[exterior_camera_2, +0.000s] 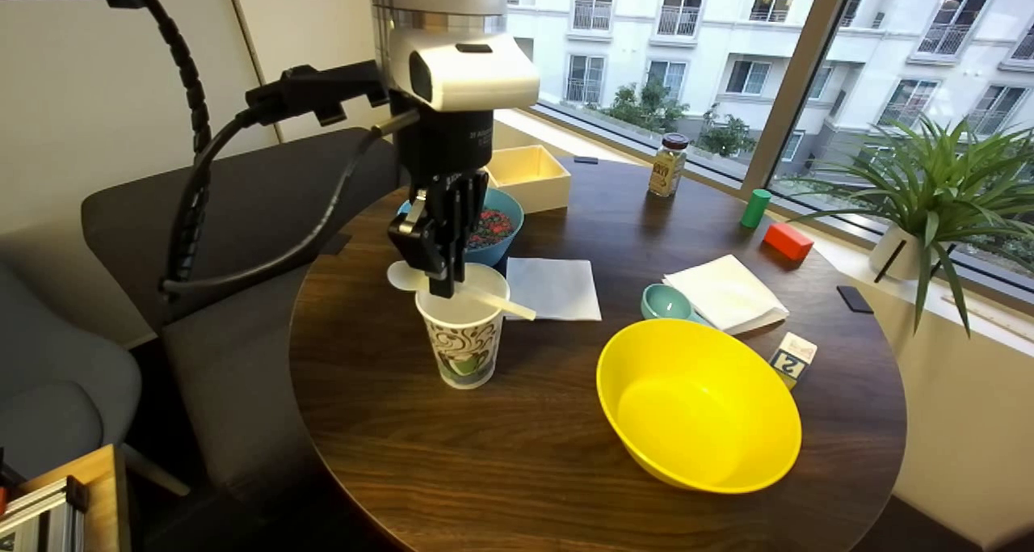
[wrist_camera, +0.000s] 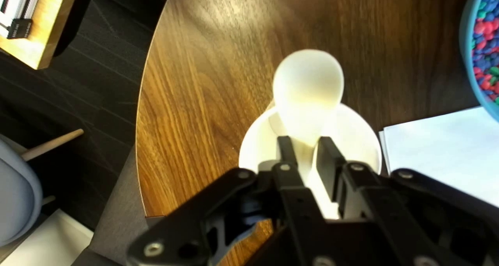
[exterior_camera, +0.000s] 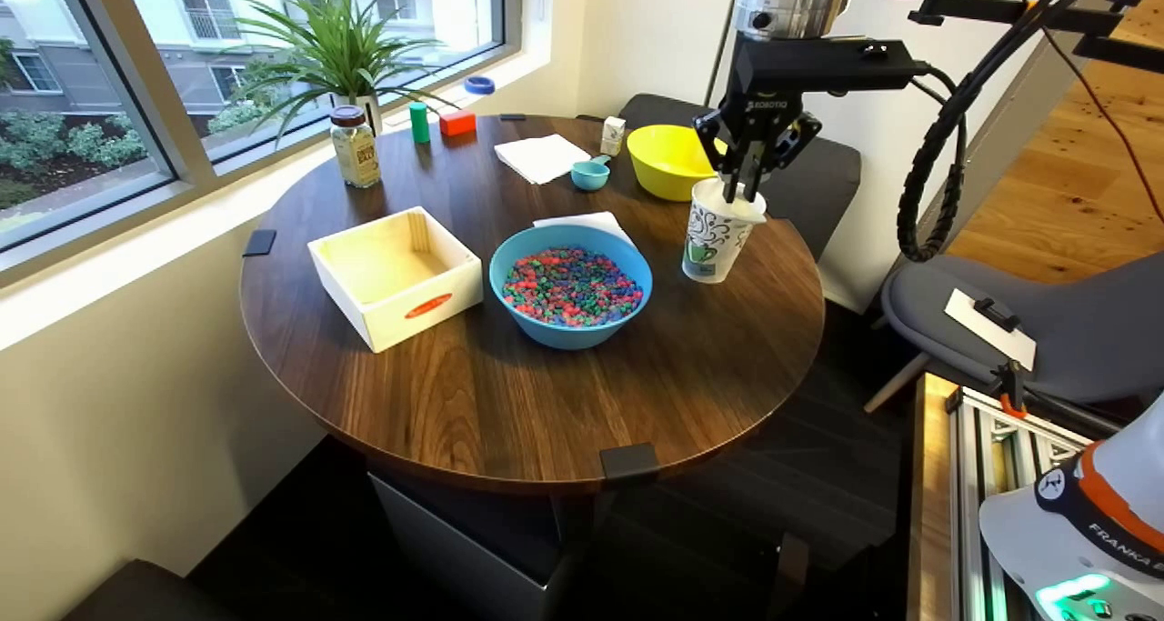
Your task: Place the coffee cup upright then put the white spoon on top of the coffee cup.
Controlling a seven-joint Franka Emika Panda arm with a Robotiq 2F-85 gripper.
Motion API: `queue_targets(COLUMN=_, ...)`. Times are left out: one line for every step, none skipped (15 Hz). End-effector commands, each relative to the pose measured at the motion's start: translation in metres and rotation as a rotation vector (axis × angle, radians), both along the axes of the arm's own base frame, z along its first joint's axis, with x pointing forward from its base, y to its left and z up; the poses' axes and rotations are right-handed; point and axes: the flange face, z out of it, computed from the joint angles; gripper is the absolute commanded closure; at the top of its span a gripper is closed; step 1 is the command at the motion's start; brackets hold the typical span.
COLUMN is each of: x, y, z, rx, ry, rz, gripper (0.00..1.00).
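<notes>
across the mouth of the upright coffee cup was the white spoon, w/ mid-handle hidden by gripper; cdn't tell if that was clamped or loosened. handle tip showed clearer in an exterior view; wrist view cut off blue bowl. bare tabletop ran btwn cup & edge.

The gripper I run remotely wears a matt finish with bright metal screw heads; the white spoon looks like smooth plastic, the coffee cup like paper. From afar I make out a soft sheen on the wood-grained table, while the yellow bowl looks like smooth, faintly glossy plastic and the napkins like matt paper.
</notes>
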Motion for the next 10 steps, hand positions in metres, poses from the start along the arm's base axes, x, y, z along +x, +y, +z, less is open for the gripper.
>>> queue_targets(x=-0.006, y=0.000, z=-0.001, rx=-0.005, ry=0.014, rz=-0.018, gripper=0.43)
queue_targets(x=-0.006, y=0.000, z=-0.001, rx=-0.004, ry=0.014, rz=-0.018, gripper=0.37)
queue_targets(x=-0.006, y=0.000, z=0.000, rx=-0.005, ry=0.012, rz=-0.019, gripper=0.30)
queue_targets(x=-0.006, y=0.000, z=0.001, rx=-0.005, ry=0.011, rz=-0.019, gripper=0.21)
queue_targets(x=-0.007, y=0.000, z=0.002, rx=-0.007, ry=0.007, rz=-0.017, gripper=0.14)
queue_targets(x=-0.007, y=-0.001, z=0.004, rx=-0.010, ry=0.003, rz=-0.016, gripper=0.06)
queue_targets(x=-0.008, y=-0.002, z=0.008, rx=-0.015, ry=-0.006, rz=-0.014, gripper=0.01)
queue_targets(x=-0.009, y=-0.003, z=0.012, rx=-0.023, ry=-0.014, rz=-0.011, gripper=0.00)
queue_targets(x=-0.012, y=-0.005, z=0.018, rx=-0.037, ry=-0.026, rz=-0.011, gripper=0.00)
queue_targets(x=-0.015, y=-0.005, z=0.024, rx=-0.049, ry=-0.039, rz=-0.009, gripper=0.00)
